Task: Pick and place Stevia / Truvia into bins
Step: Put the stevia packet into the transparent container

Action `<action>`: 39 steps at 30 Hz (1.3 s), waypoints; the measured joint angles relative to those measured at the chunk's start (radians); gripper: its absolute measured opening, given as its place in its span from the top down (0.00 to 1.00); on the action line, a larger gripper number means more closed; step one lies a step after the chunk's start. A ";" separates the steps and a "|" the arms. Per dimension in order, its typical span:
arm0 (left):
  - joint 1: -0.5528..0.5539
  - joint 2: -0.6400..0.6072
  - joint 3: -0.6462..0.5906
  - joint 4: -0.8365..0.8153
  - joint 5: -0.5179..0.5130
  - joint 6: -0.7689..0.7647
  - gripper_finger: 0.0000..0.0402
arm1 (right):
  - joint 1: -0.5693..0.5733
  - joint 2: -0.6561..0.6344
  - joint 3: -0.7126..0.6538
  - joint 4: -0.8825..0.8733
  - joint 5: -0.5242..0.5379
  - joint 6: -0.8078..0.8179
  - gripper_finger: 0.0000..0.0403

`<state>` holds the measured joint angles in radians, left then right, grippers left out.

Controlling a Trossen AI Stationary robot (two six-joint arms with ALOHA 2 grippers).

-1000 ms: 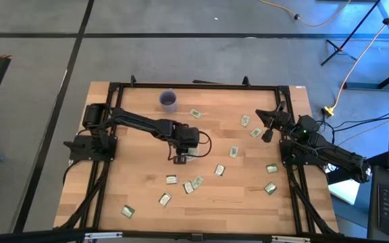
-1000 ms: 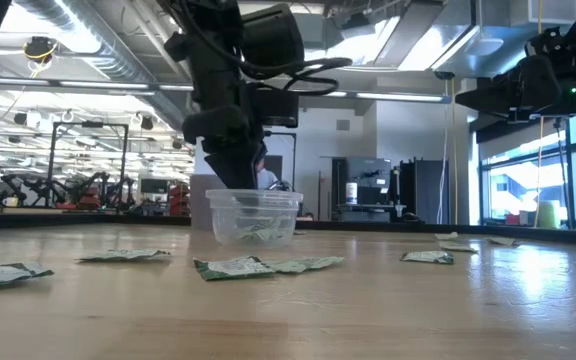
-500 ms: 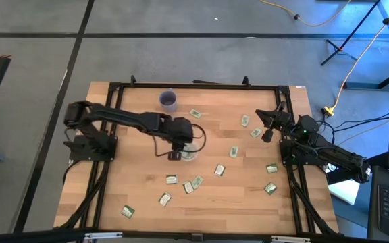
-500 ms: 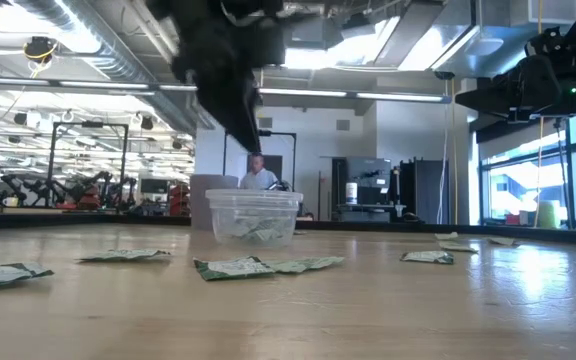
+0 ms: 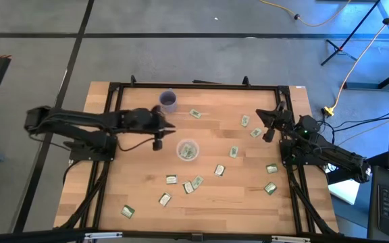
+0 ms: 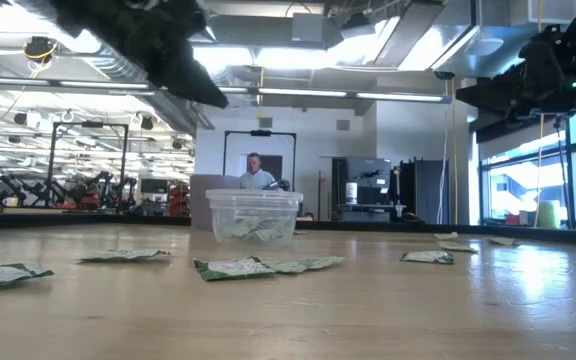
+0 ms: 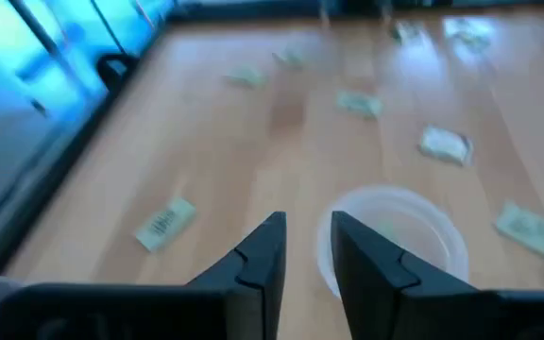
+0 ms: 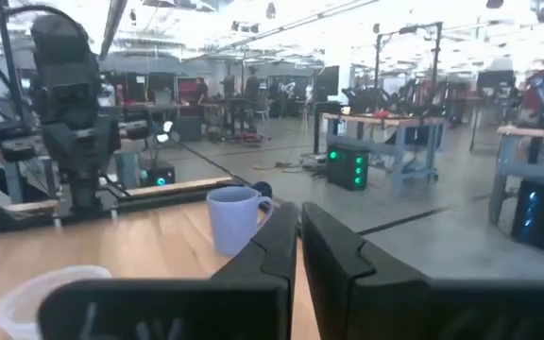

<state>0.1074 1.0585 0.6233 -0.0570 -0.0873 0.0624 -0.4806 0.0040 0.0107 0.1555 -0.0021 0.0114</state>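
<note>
Now the left hand point(image 5: 165, 126), fingers slightly apart and empty, hangs beside the clear cup point(image 5: 188, 150) holding sachets point(image 5: 188, 153).

Grey concrete floor point(image 5: 39, 27) crossed by dark seams. Yellow cable point(image 5: 316, 20) trails near a tripod point(image 5: 356, 37). Beyond the wooden desk point(image 6: 368, 310): open workshop, ceiling strip lights point(image 6: 298, 93), large windows point(image 6: 528, 180), a person point(image 6: 256, 172) standing far off.

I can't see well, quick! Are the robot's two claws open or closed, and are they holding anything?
Left gripper: open a little, holding nothing, up above the table near the clear cup.
Right gripper: closed, holding nothing, waiting at the table's right edge.
</note>
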 joint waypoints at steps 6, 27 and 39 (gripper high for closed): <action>0.042 -0.158 -0.173 0.306 0.000 -0.048 0.80 | 0.022 0.009 0.009 0.075 -0.096 -0.057 0.94; 0.093 -0.255 -0.302 0.527 -0.050 0.041 0.80 | 0.231 0.825 0.354 -0.165 0.071 0.258 0.94; 0.092 -0.255 -0.302 0.525 -0.050 0.048 0.80 | 0.315 1.073 0.575 -0.366 -0.025 0.272 0.87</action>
<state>0.1997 0.8036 0.3210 0.4677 -0.1375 0.1101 -0.1655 1.0767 0.5853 -0.2100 -0.0271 0.2838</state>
